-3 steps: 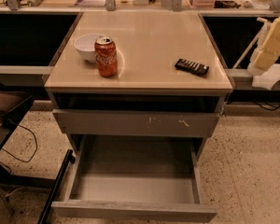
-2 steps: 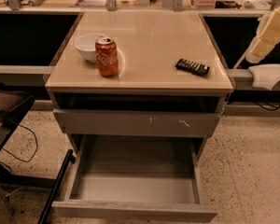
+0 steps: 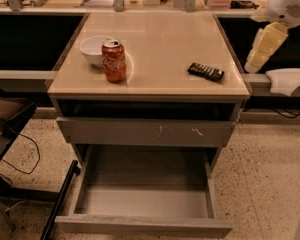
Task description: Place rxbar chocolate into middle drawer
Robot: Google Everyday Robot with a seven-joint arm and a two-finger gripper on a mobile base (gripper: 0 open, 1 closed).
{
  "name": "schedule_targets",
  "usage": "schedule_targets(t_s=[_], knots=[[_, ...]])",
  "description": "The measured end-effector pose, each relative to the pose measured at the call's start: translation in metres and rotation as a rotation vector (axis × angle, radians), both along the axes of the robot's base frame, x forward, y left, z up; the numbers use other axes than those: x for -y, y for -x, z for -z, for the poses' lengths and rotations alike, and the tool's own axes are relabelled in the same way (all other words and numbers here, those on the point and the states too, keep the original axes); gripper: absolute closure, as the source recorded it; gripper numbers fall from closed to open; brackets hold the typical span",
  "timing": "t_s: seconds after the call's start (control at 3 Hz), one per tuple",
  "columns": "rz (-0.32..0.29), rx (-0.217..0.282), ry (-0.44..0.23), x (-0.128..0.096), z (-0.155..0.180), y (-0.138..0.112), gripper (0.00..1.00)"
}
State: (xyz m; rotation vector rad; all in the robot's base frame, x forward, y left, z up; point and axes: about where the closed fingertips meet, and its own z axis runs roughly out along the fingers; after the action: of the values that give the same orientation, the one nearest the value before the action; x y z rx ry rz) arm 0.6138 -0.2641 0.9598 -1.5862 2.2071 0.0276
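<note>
The small flat rxbar chocolate in a black wrapper (image 3: 205, 71) lies near the right front edge of the pale tabletop (image 3: 165, 34), well apart from the red soda can (image 3: 113, 60). Below, the wide grey middle drawer (image 3: 145, 226) is pulled out, its grey floor showing. The pale gripper (image 3: 260, 51) hangs past the tabletop's right edge. I cannot tell how its jaws stand.

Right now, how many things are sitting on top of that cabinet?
3: a white bowl at the left, a red soda can just in front of it, and the rxbar chocolate near the right edge. The claw hangs beyond that edge.
</note>
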Motion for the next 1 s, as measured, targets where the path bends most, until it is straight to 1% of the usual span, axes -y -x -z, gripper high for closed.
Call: schedule_targets(t_s=[0.33, 0.67, 1.0], knots=[[-0.027, -0.09, 0.009, -0.013, 0.045, -0.01, 0.0], [-0.023, -0.071, 0.005, -0.014, 0.043, -0.015, 0.0], [-0.037, -0.086, -0.04, -0.015, 0.061, -0.021, 0.0]])
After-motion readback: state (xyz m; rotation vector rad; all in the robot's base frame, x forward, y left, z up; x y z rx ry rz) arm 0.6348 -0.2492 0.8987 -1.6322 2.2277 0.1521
